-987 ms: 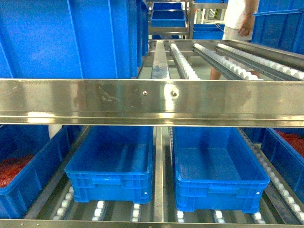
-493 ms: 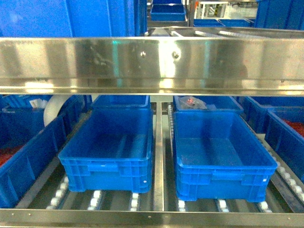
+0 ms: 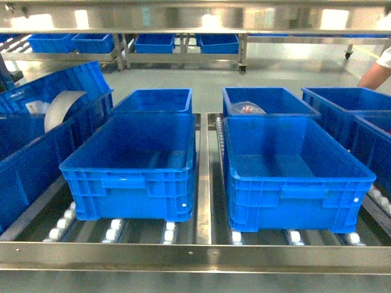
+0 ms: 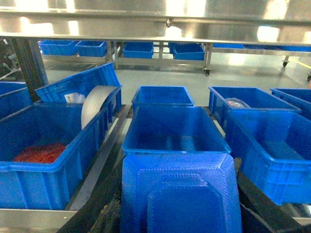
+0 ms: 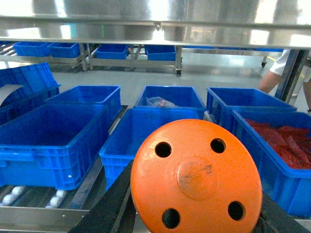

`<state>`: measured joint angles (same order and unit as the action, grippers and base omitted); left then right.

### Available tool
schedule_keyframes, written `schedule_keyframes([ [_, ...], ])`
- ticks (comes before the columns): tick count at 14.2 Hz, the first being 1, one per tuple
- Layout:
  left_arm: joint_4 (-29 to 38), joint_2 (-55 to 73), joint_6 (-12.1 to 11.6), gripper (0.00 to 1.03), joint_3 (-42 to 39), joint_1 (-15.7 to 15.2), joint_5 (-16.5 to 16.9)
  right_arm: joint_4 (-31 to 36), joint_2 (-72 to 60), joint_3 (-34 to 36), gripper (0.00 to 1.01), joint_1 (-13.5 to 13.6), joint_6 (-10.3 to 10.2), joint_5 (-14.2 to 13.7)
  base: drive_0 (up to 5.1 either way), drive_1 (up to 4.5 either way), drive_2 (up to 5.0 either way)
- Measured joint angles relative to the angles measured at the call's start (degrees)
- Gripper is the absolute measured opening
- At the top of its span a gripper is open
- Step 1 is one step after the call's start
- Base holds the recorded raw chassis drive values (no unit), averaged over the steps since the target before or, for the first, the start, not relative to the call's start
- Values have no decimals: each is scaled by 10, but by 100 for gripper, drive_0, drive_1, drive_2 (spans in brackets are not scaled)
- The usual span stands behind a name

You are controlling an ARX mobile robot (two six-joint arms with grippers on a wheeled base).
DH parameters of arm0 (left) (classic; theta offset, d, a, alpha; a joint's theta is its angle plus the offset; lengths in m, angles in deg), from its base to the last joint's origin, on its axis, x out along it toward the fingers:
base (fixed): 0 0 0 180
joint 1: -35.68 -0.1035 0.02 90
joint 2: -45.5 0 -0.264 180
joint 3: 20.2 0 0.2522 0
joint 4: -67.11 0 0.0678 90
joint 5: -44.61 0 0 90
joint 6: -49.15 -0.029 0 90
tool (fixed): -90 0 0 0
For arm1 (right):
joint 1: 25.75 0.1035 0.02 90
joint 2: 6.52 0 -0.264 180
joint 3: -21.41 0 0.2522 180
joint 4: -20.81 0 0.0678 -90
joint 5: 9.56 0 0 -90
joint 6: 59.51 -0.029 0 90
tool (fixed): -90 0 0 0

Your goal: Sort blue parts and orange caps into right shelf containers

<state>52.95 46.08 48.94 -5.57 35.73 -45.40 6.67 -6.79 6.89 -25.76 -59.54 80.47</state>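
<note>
A blue part [image 4: 181,191], a textured plastic tray, fills the bottom of the left wrist view, with my left gripper [image 4: 180,208] shut on it between black fingers [image 4: 104,206]. Just beyond it stands an empty blue crate [image 4: 175,146]. My right gripper [image 5: 194,206] is shut on a round orange cap [image 5: 197,177] with four holes, in front of another blue crate [image 5: 119,156]. In the head view two empty crates [image 3: 131,189] [image 3: 299,198] stand side by side on the shelf [image 3: 195,253] rollers. Neither gripper shows there.
Two smaller crates [image 3: 156,97] [image 3: 272,99] sit behind; the right one holds a clear bag [image 3: 247,108]. A left crate holds red pieces [image 4: 41,151] and a white roll [image 4: 95,102]. A far-right crate holds red material [image 5: 282,136]. A person [image 5: 278,72] stands at right. A steel shelf lip [image 3: 195,18] hangs overhead.
The head view has dropped from the upper shelf's steel lip to the lower level; the lip has slid up to the frame's top and the two front crates look closer.
</note>
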Motion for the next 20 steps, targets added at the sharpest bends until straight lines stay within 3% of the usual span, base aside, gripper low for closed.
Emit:
schedule_keyframes([
  [20, 0, 0, 0, 43, 0, 0, 0, 0, 0, 0, 44, 0, 0, 0, 0, 0, 0],
])
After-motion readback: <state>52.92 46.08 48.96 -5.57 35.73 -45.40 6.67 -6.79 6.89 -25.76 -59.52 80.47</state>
